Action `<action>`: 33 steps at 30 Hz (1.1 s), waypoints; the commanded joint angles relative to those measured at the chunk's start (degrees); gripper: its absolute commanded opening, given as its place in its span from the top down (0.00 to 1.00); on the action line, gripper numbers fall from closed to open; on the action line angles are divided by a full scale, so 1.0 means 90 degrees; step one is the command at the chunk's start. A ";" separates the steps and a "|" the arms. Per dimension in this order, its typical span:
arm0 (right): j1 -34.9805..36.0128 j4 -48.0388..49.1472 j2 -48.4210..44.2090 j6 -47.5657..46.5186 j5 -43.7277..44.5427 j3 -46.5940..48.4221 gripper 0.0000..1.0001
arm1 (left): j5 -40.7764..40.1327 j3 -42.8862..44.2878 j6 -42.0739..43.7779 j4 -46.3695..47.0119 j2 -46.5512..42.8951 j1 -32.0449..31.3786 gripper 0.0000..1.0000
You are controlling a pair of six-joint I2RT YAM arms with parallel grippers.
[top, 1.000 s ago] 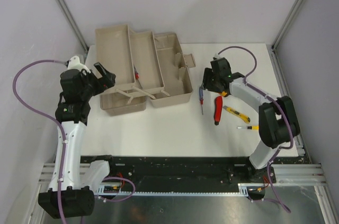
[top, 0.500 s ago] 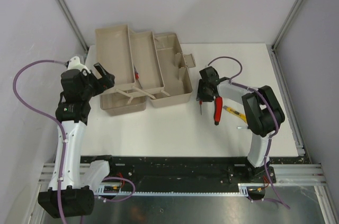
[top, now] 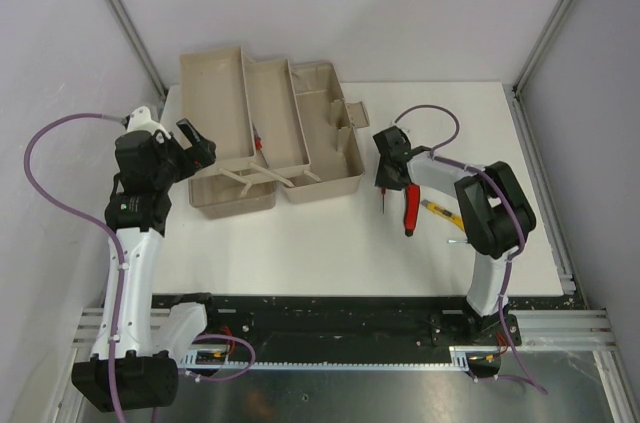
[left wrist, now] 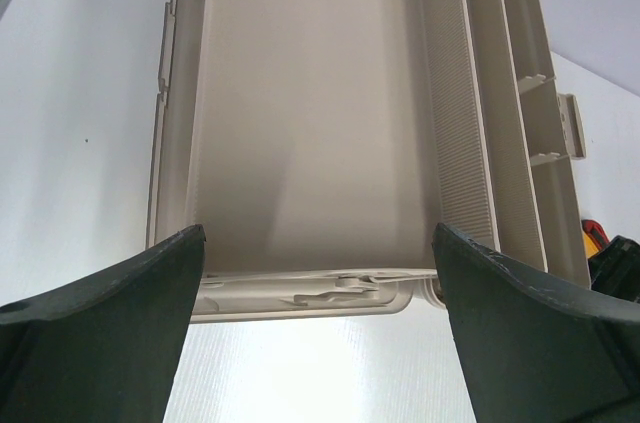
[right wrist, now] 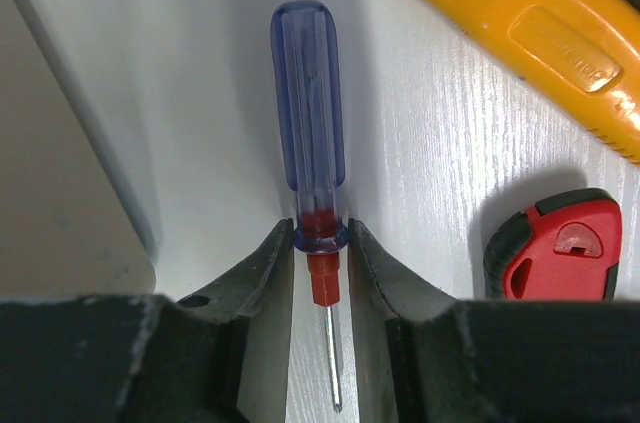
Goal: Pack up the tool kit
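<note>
Screwdriver (right wrist: pixel 308 123) lies on the table (right wrist: pixel 430 143) beside the toolbox (top: pixel 335 143), its handle base pinched by the right gripper (right wrist: pixel 320 243). That grip should seat squarely before lifting, clear of the pliers (right wrist: pixel 556 248). The left gripper (left wrist: pixel 318 243) hangs wide at the toolbox.

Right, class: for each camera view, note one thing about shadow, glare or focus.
Top external: even light, no glare on the toolbox. Left wrist: the left tool looks dark, soft-edged. Right wrist: blue screwdriver sharp, grey shadow on its left.
</note>
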 commanded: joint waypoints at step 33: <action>0.1962 0.0690 0.1705 -0.0590 -0.0680 0.5669 0.95 | -0.0364 0.0245 0.0011 -0.0139 -0.0223 -0.0047 0.01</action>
